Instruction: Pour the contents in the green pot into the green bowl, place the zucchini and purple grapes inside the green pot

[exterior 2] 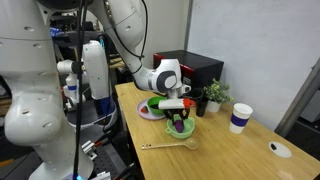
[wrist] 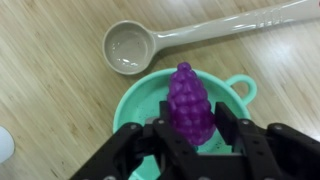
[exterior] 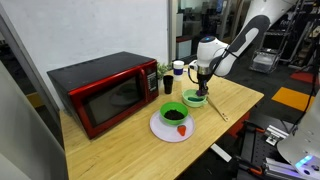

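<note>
Grapes (wrist: 188, 98): purple clump, clamped between the fingers and hanging over the pot (wrist: 140, 100); in the wrist view its narrow tip points to 12 o'clock.
Handling: judged light, stiff moulded plastic, bumpy and somewhat slick, not fragile. Best taken across the wide middle, as it is here; a hold near the narrow tip would likely slip.
Pot: light green, on the table directly under the grapes, side handle at 2 o'clock in the wrist view. Its inside is partly hidden by the clump.
Gripper (wrist: 190, 135): fingers part closed, pressed on both flanks of the grapes, at 9 and 3 o'clock of the clump.
Arm: in an exterior view it reaches in from 2 o'clock, wrist turned straight down, gripper (exterior: 201, 84) just above the pot (exterior: 195, 99).
Spoon (wrist: 130, 45): beige, flat on the table at 12 o'clock of the pot, close by.
Bowl (exterior: 172, 112): bright green, at 8 o'clock of the pot in the first exterior view, on the white plate (exterior: 157, 128).
Zucchini: not made out in any view.
Risk: low; a release from here should drop the grapes inside the pot.
</note>
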You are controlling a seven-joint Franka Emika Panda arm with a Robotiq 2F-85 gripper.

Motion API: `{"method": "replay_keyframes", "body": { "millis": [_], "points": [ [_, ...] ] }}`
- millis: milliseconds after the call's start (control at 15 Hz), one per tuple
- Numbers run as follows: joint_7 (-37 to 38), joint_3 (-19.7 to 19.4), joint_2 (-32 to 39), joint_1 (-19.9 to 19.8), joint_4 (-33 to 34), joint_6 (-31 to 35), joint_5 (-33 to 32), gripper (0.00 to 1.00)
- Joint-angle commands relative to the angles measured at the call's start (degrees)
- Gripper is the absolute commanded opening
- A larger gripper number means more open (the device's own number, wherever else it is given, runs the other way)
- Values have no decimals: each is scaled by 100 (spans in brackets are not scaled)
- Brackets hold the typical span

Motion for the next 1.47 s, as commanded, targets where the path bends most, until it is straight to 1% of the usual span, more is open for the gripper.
{"method": "replay_keyframes", "body": {
  "millis": [0, 467, 867, 1200, 1267, 1333, 1400],
  "points": [
    [351, -39, 310, 45, 206, 299, -220, 23],
    [554, -29, 576, 54, 374, 629, -150, 23],
    [751, -62, 731, 75, 330, 939, -152, 23],
    [845, -90, 811, 94, 316, 1060, -150, 23],
    [852, -89, 813, 91, 315, 1068, -139, 41],
    [876, -104, 803, 97, 305, 1091, -155, 73],
    [873, -94, 796, 88, 303, 1087, -138, 74]
  ]
}}
